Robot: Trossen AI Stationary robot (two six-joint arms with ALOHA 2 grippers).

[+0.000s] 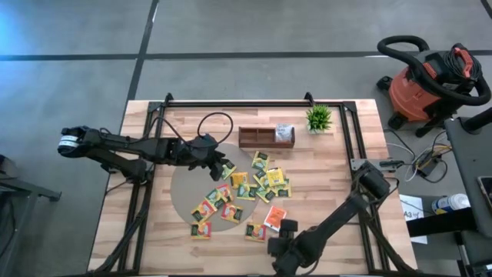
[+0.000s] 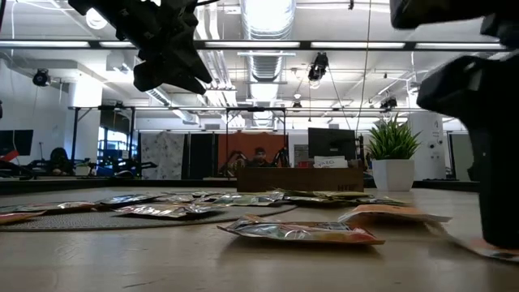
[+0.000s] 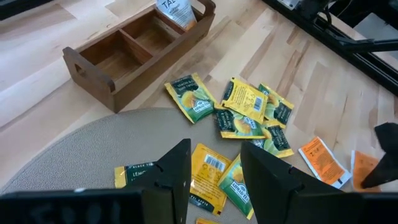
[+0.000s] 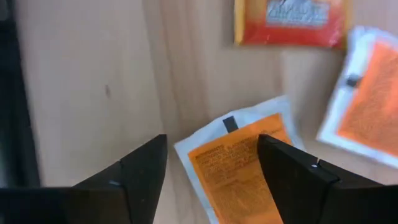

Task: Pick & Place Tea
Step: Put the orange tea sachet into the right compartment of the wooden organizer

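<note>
At the left of the high view, the left gripper [image 1: 224, 170] is seen with fingers apart and nothing between them, above the tea sachets [image 1: 257, 185] scattered over the tabletop [image 1: 323, 192] at centre. At lower centre-right, the right gripper [image 4: 211, 171] is held spread over an orange sachet [image 4: 239, 171]; a white sachet [image 1: 284, 131] is seen in the wooden tray [image 1: 265, 137].

Light wood-plank counter [image 1: 338, 192] carries a round grey mat [image 1: 184, 192], a wooden tray [image 1: 265, 138] and a potted plant [image 1: 319, 118] at the far side. Tea sachets [image 1: 261, 185] lie scattered mid-counter, some on the mat.
</note>
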